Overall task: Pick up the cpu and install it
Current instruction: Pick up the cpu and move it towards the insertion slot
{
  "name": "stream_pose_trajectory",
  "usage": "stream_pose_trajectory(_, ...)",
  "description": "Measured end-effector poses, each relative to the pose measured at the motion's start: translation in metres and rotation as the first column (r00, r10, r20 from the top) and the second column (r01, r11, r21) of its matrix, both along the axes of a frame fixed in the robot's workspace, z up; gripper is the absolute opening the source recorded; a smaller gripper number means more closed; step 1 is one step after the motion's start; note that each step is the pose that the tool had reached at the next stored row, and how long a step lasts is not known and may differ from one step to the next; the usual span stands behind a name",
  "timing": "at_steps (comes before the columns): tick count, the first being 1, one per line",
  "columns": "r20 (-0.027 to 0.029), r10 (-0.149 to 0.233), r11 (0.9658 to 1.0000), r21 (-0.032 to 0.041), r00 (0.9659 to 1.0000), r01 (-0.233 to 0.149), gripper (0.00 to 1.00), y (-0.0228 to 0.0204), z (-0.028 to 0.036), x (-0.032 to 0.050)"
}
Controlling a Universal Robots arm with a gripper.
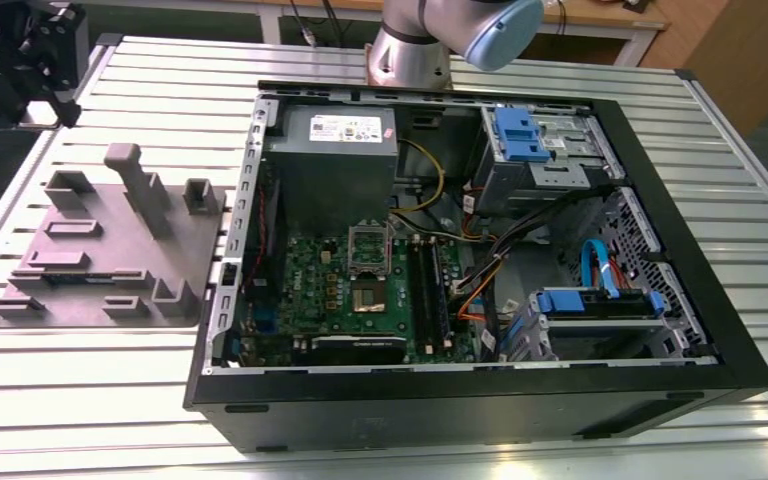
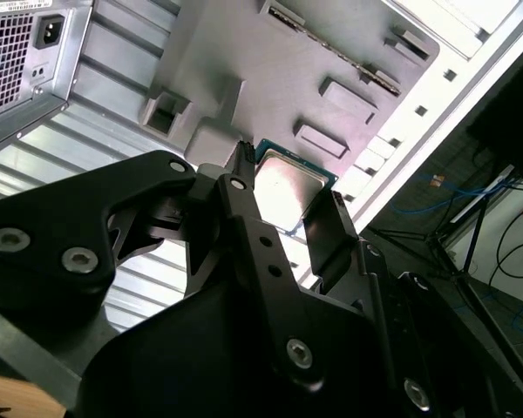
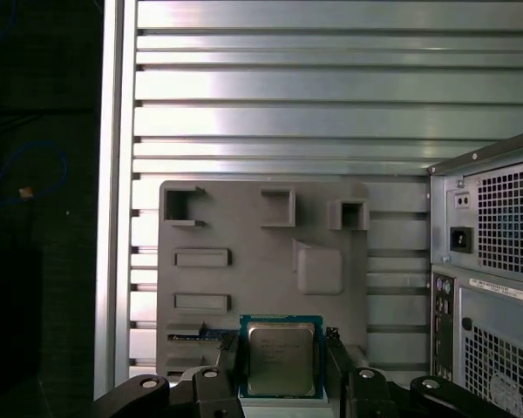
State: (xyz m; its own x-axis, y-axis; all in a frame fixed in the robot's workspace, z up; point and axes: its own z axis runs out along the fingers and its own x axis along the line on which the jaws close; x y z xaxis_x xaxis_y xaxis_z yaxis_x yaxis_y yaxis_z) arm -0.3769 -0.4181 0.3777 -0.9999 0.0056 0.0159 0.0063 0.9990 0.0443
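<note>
Open computer case (image 1: 491,405) stands beside grey holder tray (image 1: 91,255) on slatted table (image 1: 91,400).

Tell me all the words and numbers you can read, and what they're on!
White label on the grey box: print too small to read.
Top of the cpu chip: faint print, too blurred to read.
Strip label on the computer case's back: too small to read.
No text anywhere reads clearly.
</note>
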Motion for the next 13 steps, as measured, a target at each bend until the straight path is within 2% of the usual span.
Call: stream_pose_trajectory(13,-0.0001,0.000,1.0000,0.0000,1.0000,0.000,0.47,0.0000,0.0000,0.0036)
